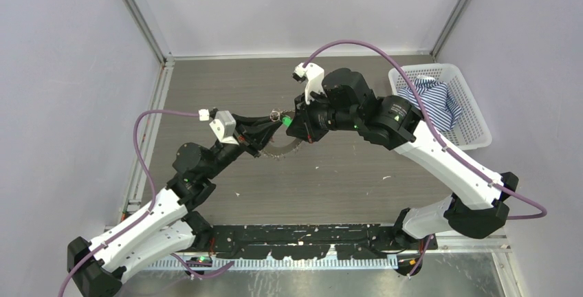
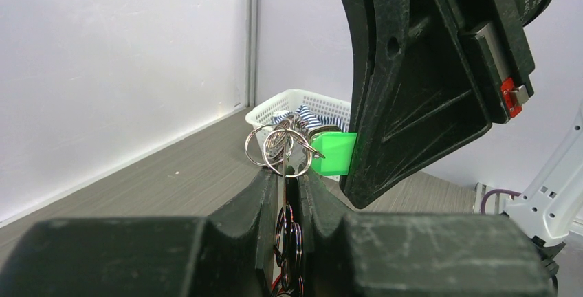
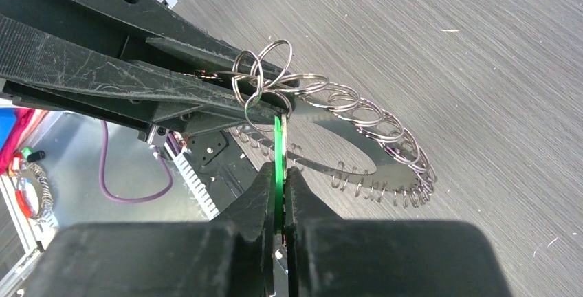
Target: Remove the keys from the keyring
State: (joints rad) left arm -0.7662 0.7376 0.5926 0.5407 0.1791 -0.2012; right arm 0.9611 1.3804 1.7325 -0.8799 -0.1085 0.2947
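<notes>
A: Right gripper (image 3: 278, 170) pinches the bright green plastic-headed key (image 2: 333, 154) just beside the left gripper (image 2: 292, 181), which is clamped on the thin silvery wire keyring (image 2: 278, 147).
B: A large silvery hoop threaded with small rings hangs below it; which loop it grips is unclear.

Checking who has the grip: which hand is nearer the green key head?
Right. The right hand is clamped on the green key head; the left hand pinches the keyring just beside it.
</notes>
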